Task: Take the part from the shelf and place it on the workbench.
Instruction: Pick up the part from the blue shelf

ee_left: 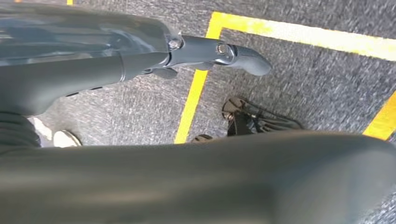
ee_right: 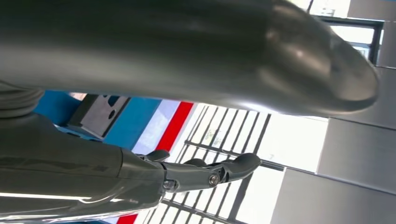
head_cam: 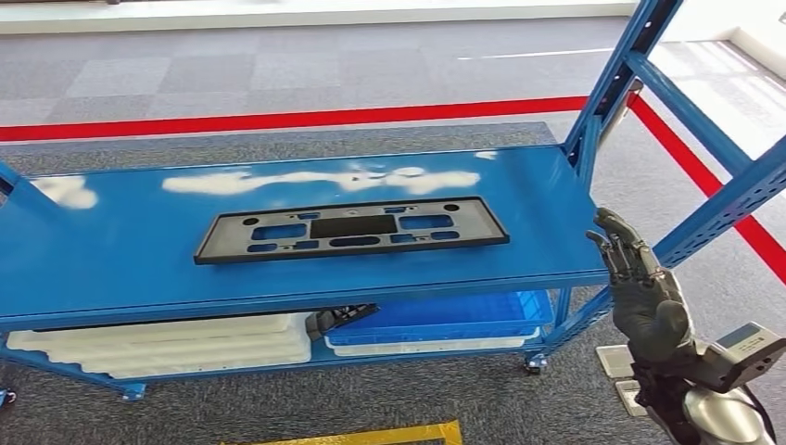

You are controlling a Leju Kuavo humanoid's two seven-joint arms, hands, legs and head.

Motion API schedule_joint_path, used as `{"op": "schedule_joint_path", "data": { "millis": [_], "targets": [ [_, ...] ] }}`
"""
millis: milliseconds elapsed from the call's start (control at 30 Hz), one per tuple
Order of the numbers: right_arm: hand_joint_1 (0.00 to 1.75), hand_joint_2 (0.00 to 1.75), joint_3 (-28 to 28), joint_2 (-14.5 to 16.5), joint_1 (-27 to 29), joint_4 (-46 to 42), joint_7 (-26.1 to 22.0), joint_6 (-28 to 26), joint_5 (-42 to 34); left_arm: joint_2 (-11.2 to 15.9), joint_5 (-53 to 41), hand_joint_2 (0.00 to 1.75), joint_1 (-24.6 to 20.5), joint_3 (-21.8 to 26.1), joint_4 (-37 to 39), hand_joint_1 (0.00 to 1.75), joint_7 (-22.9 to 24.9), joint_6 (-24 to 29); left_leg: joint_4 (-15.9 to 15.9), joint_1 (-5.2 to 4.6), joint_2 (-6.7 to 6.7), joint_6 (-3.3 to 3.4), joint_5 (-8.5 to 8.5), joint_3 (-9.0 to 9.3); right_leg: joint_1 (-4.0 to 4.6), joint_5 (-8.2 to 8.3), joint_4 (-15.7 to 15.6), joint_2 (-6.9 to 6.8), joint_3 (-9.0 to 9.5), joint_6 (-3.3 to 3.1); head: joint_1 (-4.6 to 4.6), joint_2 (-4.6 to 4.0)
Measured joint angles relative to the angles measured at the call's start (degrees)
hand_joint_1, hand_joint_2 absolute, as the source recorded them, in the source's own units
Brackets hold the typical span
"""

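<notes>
The part (head_cam: 352, 229) is a flat black rectangular plate with several cut-outs, lying in the middle of the blue shelf top (head_cam: 111, 260). My right hand (head_cam: 640, 278) is raised beside the shelf's right end, fingers extended and apart, holding nothing, well right of the part. In the right wrist view the right hand (ee_right: 196, 172) is spread with a corner of the part (ee_right: 100, 112) beyond it. My left hand (ee_left: 219, 53) hangs over the carpet, fingers extended and empty.
Blue upright posts (head_cam: 612, 83) rise at the shelf's right end. On the lower level lie white trays (head_cam: 176, 343) and a blue tray (head_cam: 445, 320). Red tape (head_cam: 278, 120) crosses the carpet behind; yellow tape (ee_left: 196, 93) marks the floor near me.
</notes>
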Motion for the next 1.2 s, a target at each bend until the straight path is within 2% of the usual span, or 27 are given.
{"op": "schedule_joint_path", "data": {
  "millis": [33, 67, 133, 167, 200, 267, 333, 400, 467, 500, 533, 567, 633, 667, 700, 767, 867, 900, 967, 1000, 1033, 1067, 1100, 1133, 1167, 1200],
  "targets": [
    [0.0, 0.0, 0.02, -0.11, 0.04, 0.01, 0.28, -0.29, 0.21, -0.01, 0.03, 0.0, 0.02, 0.0, 0.0, 0.0, 0.0, 0.0, 0.01, 0.0, -0.02, -0.05, -0.31, 0.36, 0.0, 0.85, 0.7, -0.01, -0.94, 0.11, -0.01, 0.0],
    [0.0, 0.0, 0.03, -0.25, 0.05, 0.0, 0.59, -0.62, 0.38, -0.02, 0.07, 0.0, 0.05, 0.0, 0.0, 0.0, -0.01, 0.0, 0.02, 0.03, -0.04, -0.19, -0.69, 0.83, -0.01, 2.8, -0.8, -0.02, -0.81, 0.19, -0.01, 0.0],
    [0.0, 0.0, 0.04, -0.55, 0.04, 0.01, 1.45, -1.54, 0.86, -0.06, 0.18, 0.0, 0.11, 0.0, 0.0, 0.0, -0.01, 0.0, 0.09, 0.04, -0.1, -0.69, -1.61, 1.89, 0.0, 7.56, -7.57, -0.07, 1.55, 0.1, 0.01, 0.0],
    [0.0, 0.0, 0.04, -0.7, 0.07, -0.03, 1.84, -2.04, 1.15, -0.07, 0.24, 0.0, 0.1, 0.0, 0.0, 0.0, -0.03, 0.0, 0.27, -0.05, -0.13, -1.01, -2.06, 2.19, 0.05, 8.84, -10.62, -0.07, 2.71, -0.1, -0.01, 0.0],
    [0.0, 0.0, 0.05, -0.83, 0.13, -0.1, 2.12, -2.48, 1.45, -0.07, 0.28, 0.0, 0.07, 0.0, 0.0, 0.0, -0.04, 0.0, 0.39, -0.14, -0.14, -1.28, -2.36, 2.3, 0.12, 9.29, -12.37, -0.05, 3.36, -0.42, -0.01, 0.0],
    [0.0, 0.87, 0.1, -1.05, 0.24, -0.37, 2.35, -2.99, 1.84, -0.07, 0.32, 0.0, -0.05, 0.0, 0.0, 0.0, -0.08, 0.0, 0.49, -0.27, -0.14, -1.63, -2.64, 2.23, 0.27, 8.71, -13.08, 0.08, 3.55, -1.09, -0.02, 0.0],
    [0.0, 1.75, 0.15, -1.19, 0.24, -0.69, 2.39, -3.17, 2.09, -0.09, 0.35, 0.0, -0.15, 0.0, 0.01, 0.0, -0.09, 0.0, 0.82, -0.23, -0.09, -2.01, -3.2, 2.29, 0.07, 8.47, -13.11, 0.07, 3.78, -1.69, -0.03, 0.0],
    [0.0, 1.75, 0.21, -1.26, 0.19, -1.05, 2.4, -3.23, 2.19, -0.14, 0.41, 0.0, -0.21, 0.0, 0.02, 0.0, -0.1, 0.0, 4.66, 0.01, -0.08, -2.72, -5.22, 0.58, -0.19, 8.11, -13.23, -0.12, 4.28, -2.24, -0.11, 0.0],
    [0.0, 1.75, 0.27, -1.28, 0.19, -1.25, 2.41, -3.24, 2.2, -0.17, 0.46, 0.0, -0.16, 0.0, 0.02, 0.0, -0.1, 0.0, 12.22, 0.33, -0.07, -3.33, -8.02, -3.7, -0.21, 7.68, -13.23, -0.25, 4.62, -2.52, -0.15, 0.0],
    [0.0, 1.75, 0.32, -1.29, 0.22, -1.28, 2.41, -3.24, 2.2, -0.17, 0.48, 0.0, -0.08, 0.0, 0.02, 0.0, -0.1, 0.0, 15.38, 0.43, -0.06, -3.48, -8.65, -5.78, -0.21, 7.46, -13.23, -0.25, 4.81, -2.53, -0.15, 0.0],
    [0.0, 1.75, 0.36, -1.29, 0.24, -1.29, 2.42, -3.25, 2.2, -0.17, 0.48, 0.0, 0.01, 0.0, 0.02, 0.0, -0.1, 0.0, 16.76, 0.49, -0.06, -3.5, -8.12, -7.06, -0.21, 7.2, -13.23, -0.21, 5.11, -2.51, -0.15, 0.0],
    [0.0, 1.75, 0.42, -1.29, 0.25, -1.3, 2.42, -3.25, 2.2, -0.17, 0.48, 0.0, 0.09, 0.0, 0.02, 0.0, -0.09, 0.01, 15.93, 0.52, -0.06, -3.41, -6.39, -7.31, -0.2, 6.9, -13.23, -0.17, 5.55, -2.46, -0.15, 0.0],
    [0.0, 1.75, 0.52, -1.31, 0.2, -1.46, 2.42, -3.25, 2.21, -0.16, 0.48, 0.0, 0.13, 0.0, 0.02, 0.0, -0.09, 0.08, 9.5, 0.37, -0.09, -2.81, -1.23, -5.38, -0.21, 6.23, -13.28, -0.11, 6.63, -2.28, -0.15, 0.0],
    [0.0, 1.75, 0.57, -1.33, 0.13, -1.57, 2.42, -3.24, 2.21, -0.15, 0.48, 0.0, 0.12, 0.0, 0.02, 0.0, -0.08, 0.14, 6.46, 0.17, -0.1, -2.4, 0.62, -4.28, -0.16, 5.93, -13.32, -0.09, 7.06, -2.12, -0.15, 0.0],
    [0.0, 1.75, 0.63, -1.36, 0.07, -1.68, 2.44, -3.24, 2.21, -0.14, 0.48, 0.0, 0.1, 0.0, 0.02, 0.0, -0.05, 0.23, 4.37, -0.05, -0.11, -1.98, 1.52, -3.49, -0.17, 5.74, -13.37, -0.07, 7.28, -1.89, -0.15, 0.0],
    [0.0, 1.75, 0.75, -1.47, -0.05, -1.78, 2.48, -3.32, 2.29, -0.13, 0.51, 0.0, 0.05, 0.0, 0.02, 0.0, -0.03, 0.49, 3.2, -0.41, -0.1, -1.28, 1.18, -3.1, -0.19, 5.58, -13.52, -0.03, 7.26, -1.31, -0.14, 0.0],
    [0.0, 1.75, 0.95, -2.02, -0.41, -1.98, 2.47, -3.7, 2.74, -0.16, 0.65, 0.0, -0.01, 0.0, 0.03, 0.0, -0.21, 0.68, 1.32, -0.06, 0.0, -0.64, 0.79, -2.24, -0.13, 4.67, -12.74, -0.1, 6.97, -0.53, -0.11, 0.0],
    [0.0, 1.75, 0.98, -2.24, -0.63, -2.04, 2.46, -3.81, 2.9, -0.17, 0.67, 0.0, -0.02, 0.0, 0.04, 0.0, -0.26, 0.72, 0.78, 0.13, 0.04, -0.52, 0.85, -1.87, -0.08, 3.6, -10.95, -0.09, 6.21, -0.45, -0.11, 0.0],
    [0.0, 1.75, 1.06, -2.51, -0.92, -1.96, 2.44, -3.94, 3.24, -0.19, 0.74, 0.0, -0.01, 0.0, 0.04, 0.0, -0.24, 0.83, 0.5, 0.19, 0.06, -0.27, 0.74, -1.45, -0.08, 0.61, -4.3, -0.03, 2.78, -0.45, -0.11, 0.0],
    [0.0, 1.75, 1.14, -2.59, -0.95, -1.86, 2.44, -3.98, 3.42, -0.19, 0.78, 0.0, -0.01, 0.0, 0.04, 0.0, -0.21, 0.92, 0.51, 0.18, 0.06, -0.2, 0.61, -1.33, -0.09, -0.36, -1.05, -0.02, 0.88, -0.35, -0.11, 0.0],
    [0.0, 1.75, 1.23, -2.66, -0.95, -1.73, 2.44, -3.98, 3.61, -0.19, 0.82, 0.0, 0.0, 0.0, 0.04, 0.0, -0.17, 0.97, 0.52, 0.18, 0.06, -0.14, 0.46, -1.17, -0.15, -0.42, 0.9, -0.03, -0.45, -0.14, -0.11, 0.0],
    [0.0, 1.75, 1.32, -2.73, -0.99, -1.62, 2.44, -3.95, 3.77, -0.19, 0.84, 0.0, 0.0, 0.0, 0.04, 0.0, -0.16, 1.01, 0.55, 0.21, 0.04, -0.16, 0.28, -0.97, -0.29, 0.74, 0.74, -0.05, -0.78, 0.21, -0.11, 0.0],
    [0.0, 1.75, 1.41, -2.78, -1.12, -1.5, 2.44, -3.89, 3.9, -0.19, 0.86, 0.0, 0.01, 0.0, 0.05, 0.0, -0.15, 1.03, 0.64, 0.31, 0.02, -0.27, 0.02, -0.68, -0.53, 2.9, -1.6, -0.08, -0.03, 0.69, -0.11, 0.0],
    [0.0, 1.75, 1.51, -2.82, -1.35, -1.34, 2.48, -3.8, 4.04, -0.18, 0.9, 0.0, 0.01, 0.0, 0.05, 0.0, -0.15, 1.06, 0.9, 0.44, 0.0, -0.54, -0.37, -0.41, -0.86, 5.28, -5.24, -0.12, 1.38, 1.32, -0.11, 0.0],
    [0.0, 1.75, 1.61, -2.85, -1.64, -1.14, 2.57, -3.7, 4.16, -0.08, 0.94, 0.0, -0.01, 0.0, 0.06, 0.0, -0.15, 1.12, 1.35, 0.43, -0.07, -0.93, -0.84, -0.29, -1.04, 6.94, -8.76, -0.1, 2.86, 1.96, -0.07, 0.0],
    [0.0, 1.31, 1.7, -2.89, -1.92, -0.93, 2.73, -3.61, 4.33, 0.03, 0.98, 0.0, -0.02, 0.0, 0.07, 0.0, -0.15, 1.17, 1.79, 0.36, -0.12, -1.2, -1.25, -0.29, -1.14, 7.74, -11.25, -0.11, 3.94, 1.84, -0.05, 0.0]
  ]
}}
